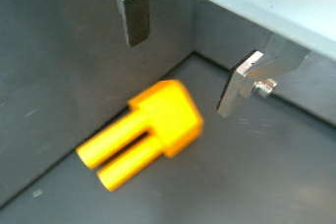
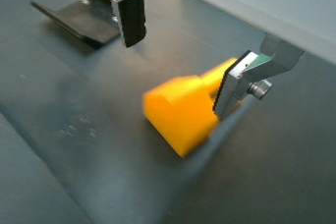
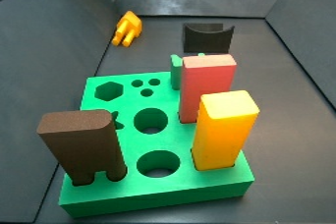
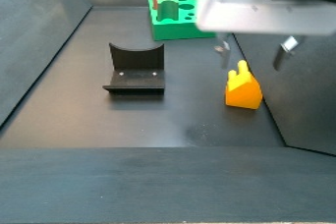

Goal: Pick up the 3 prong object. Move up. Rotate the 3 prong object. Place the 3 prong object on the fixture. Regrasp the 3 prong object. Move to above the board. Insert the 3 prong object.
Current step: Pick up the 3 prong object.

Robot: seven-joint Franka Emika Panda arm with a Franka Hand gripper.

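Between the two silver fingers (image 1: 134,14) in both wrist views lies the 3 prong object (image 1: 141,134), flat on the dark counter (image 1: 250,179) and untouched. The gripper (image 2: 184,43) hangs just above it with jaws spread wide, gripping nothing. In a side view the fixture (image 4: 134,69) stands to its left, well apart, and the green board (image 4: 178,20) lies farther back.

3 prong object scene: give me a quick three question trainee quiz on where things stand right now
1. True or false: the gripper is shut on the 3 prong object.
2. What does the 3 prong object rest on: (a) the fixture, (b) the dark floor, (c) the board?
3. What colour is the tallest block on the board?

Key:
1. False: the fingers stand apart above it.
2. (b).
3. Red.
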